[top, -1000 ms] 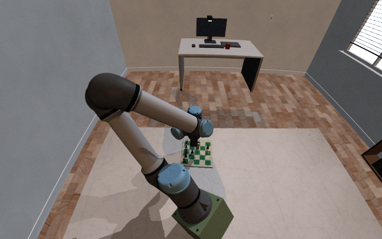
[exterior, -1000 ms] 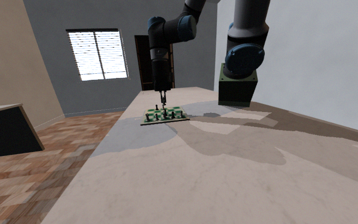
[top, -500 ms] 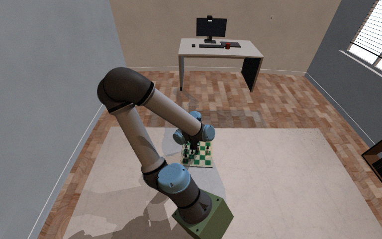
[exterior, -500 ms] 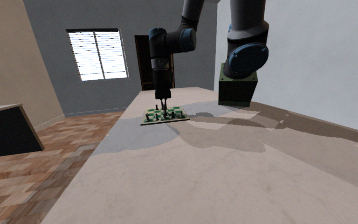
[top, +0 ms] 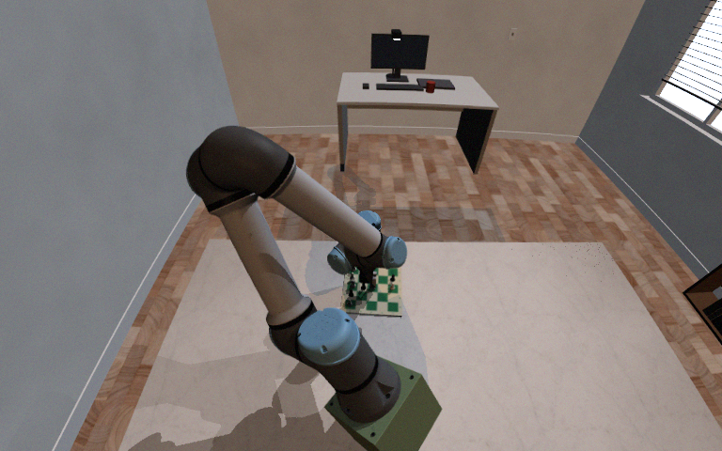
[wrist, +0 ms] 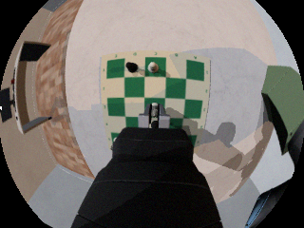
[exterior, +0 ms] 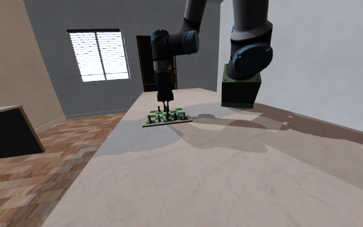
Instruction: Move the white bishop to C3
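A small green and cream chessboard (top: 373, 294) lies on the pale table; it also shows in the exterior view (exterior: 166, 116) and in the wrist view (wrist: 155, 95). My gripper (wrist: 154, 110) points straight down over the board and is shut on a pale piece, the white bishop (wrist: 152, 114), just above the middle square of the board. From the side, the fingers (exterior: 166, 106) reach down among the pieces. A black piece (wrist: 132, 67) and a pale piece (wrist: 152, 66) stand on the far row. Several dark pieces (exterior: 175, 116) stand along the board's other edge.
My arm's green base block (top: 384, 413) stands on the table near the board, seen also in the exterior view (exterior: 240, 89). A desk with a monitor (top: 400, 53) stands far off across the room. The table edge drops to a wooden floor (exterior: 39, 149).
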